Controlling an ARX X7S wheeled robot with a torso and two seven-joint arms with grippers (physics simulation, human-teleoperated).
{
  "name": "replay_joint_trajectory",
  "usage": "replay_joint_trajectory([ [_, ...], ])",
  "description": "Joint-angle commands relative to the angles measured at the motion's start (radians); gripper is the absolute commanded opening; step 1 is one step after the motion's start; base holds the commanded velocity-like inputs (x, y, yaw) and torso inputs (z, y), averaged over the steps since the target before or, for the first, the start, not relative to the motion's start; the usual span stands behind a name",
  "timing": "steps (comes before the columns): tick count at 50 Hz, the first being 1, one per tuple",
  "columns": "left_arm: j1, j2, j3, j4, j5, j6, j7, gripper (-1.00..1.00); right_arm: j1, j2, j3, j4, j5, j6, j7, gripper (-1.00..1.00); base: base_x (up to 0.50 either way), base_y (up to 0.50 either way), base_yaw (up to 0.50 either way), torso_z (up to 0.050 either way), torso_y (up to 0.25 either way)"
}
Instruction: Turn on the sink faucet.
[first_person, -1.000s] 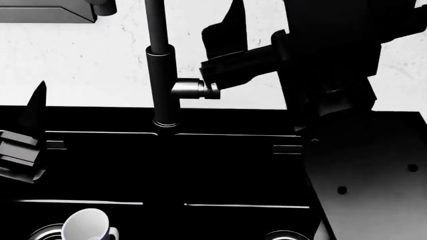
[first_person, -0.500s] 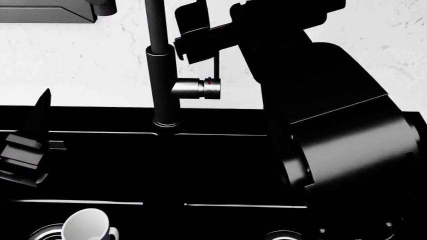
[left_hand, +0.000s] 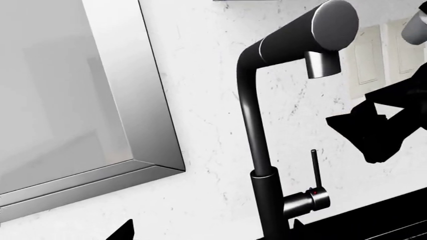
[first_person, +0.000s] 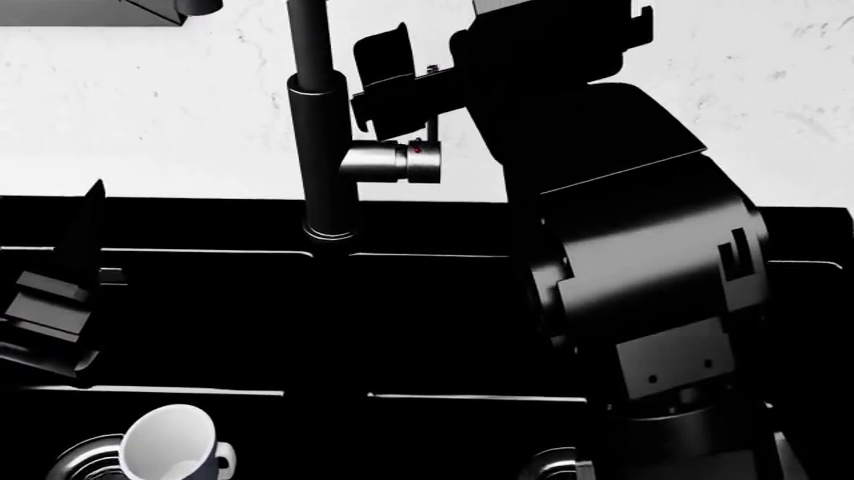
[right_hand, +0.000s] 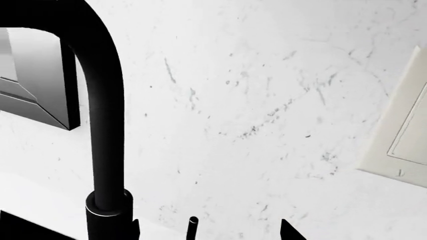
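The sink faucet (first_person: 324, 150) is a tall matte-black column behind the black sink (first_person: 441, 320). Its grey lever stub (first_person: 387, 161) carries a red dot and a thin upright rod (left_hand: 313, 167). My right gripper (first_person: 400, 108) is open just above the stub. In the right wrist view, the rod's tip (right_hand: 193, 226) stands between its spread fingertips (right_hand: 287, 231), touching neither. My left gripper (first_person: 70, 260) is open and empty at the sink's left edge, well away from the faucet (left_hand: 257, 150); only its tips show in the left wrist view.
A white cup (first_person: 167, 448) lies in the left basin near a round drain (first_person: 74, 466). A steel-framed panel (left_hand: 100, 100) hangs on the white marbled wall left of the faucet. Wall plates (right_hand: 400, 130) sit to its right. My bulky right arm (first_person: 641, 250) covers the right basin.
My right gripper has moved left and away from the head camera, to just above the lever stub, and the thin rod now shows upright. The head view has shifted slightly. My left gripper has hardly moved.
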Motion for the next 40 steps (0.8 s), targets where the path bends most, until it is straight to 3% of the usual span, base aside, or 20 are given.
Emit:
replay_joint_trajectory([
  [1, 0.004, -0.023, 0.026, -0.003, 0.001, 0.034, -0.015, 1.00, 0.021, -0.010, -0.014, 0.082, -0.002, -0.036, -0.003, 1.00, 0.00, 0.00, 0.00, 0.035, -0.162],
  [7, 0.009, -0.034, 0.038, -0.005, 0.004, 0.062, -0.013, 1.00, 0.036, -0.012, -0.018, 0.110, 0.003, -0.049, -0.008, 1.00, 0.00, 0.00, 0.00, 0.035, -0.164],
  [21, 0.009, -0.068, 0.078, -0.008, 0.016, 0.106, 0.002, 1.00, 0.114, -0.045, -0.024, 0.325, -0.006, -0.163, -0.022, 1.00, 0.00, 0.00, 0.00, 0.000, 0.000],
  [31, 0.010, -0.080, 0.091, -0.012, 0.011, 0.125, 0.002, 1.00, 0.132, -0.045, -0.034, 0.390, -0.005, -0.198, -0.026, 1.00, 0.00, 0.00, 0.00, 0.031, -0.134],
  [40, 0.014, -0.095, 0.108, -0.016, 0.016, 0.160, 0.026, 1.00, 0.159, -0.059, -0.066, 0.495, -0.017, -0.255, -0.037, 1.00, 0.00, 0.00, 0.00, 0.000, 0.000],
])
